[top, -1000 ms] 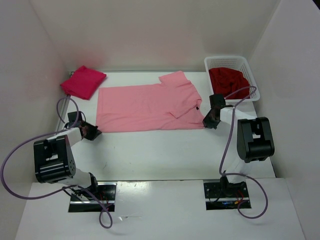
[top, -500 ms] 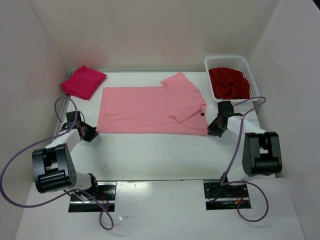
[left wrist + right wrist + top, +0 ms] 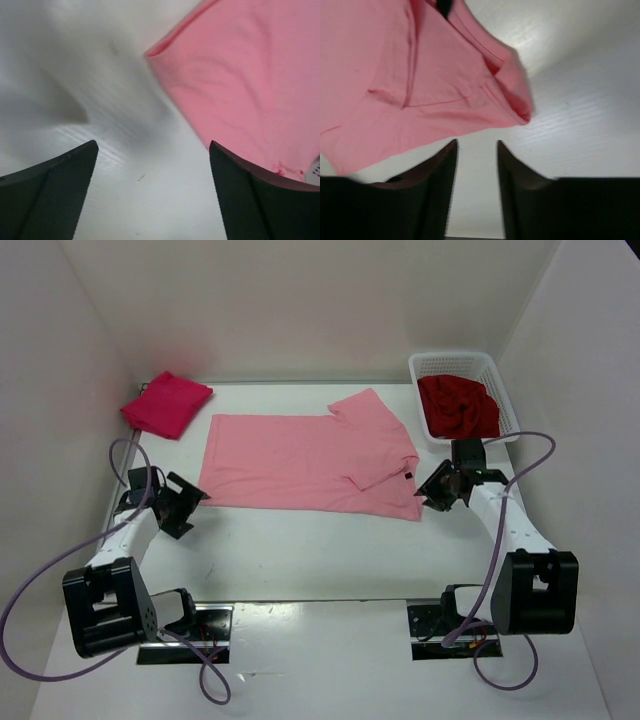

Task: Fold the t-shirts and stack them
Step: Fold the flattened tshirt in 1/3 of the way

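The light pink t-shirt [image 3: 305, 462] lies spread flat across the middle of the white counter [image 3: 320, 550]. Its hem is toward the left, and its collar and sleeves are toward the right. One sleeve points to the far side. The near sleeve lies folded in over the chest, close to the shirt's right edge.

The left end effector [image 3: 178, 502] sits low over the counter just beside the shirt's near left corner, not touching it. Its fingers [image 3: 50, 190] stand spread as wide as they go, with nothing held. In the left wrist view only bare counter shows between them, and the corner of the pink cloth lies ahead of the gap between the fingertips.

The right end effector [image 3: 437, 487] sits at the shirt's near right corner. Its fingers [image 3: 435, 170] are parted by a moderate gap and grip nothing. In the right wrist view white counter shows in that gap, and a bunched corner of the pink cloth lies just past the fingertips.

The crimson-magenta t-shirt [image 3: 167, 403] rests folded in the far left corner of the counter, apart from the pink one. The dark red t-shirt [image 3: 457, 407] lies crumpled inside the white lattice basket [image 3: 465, 362] in the far right corner. The basket stands just beyond the right end effector.
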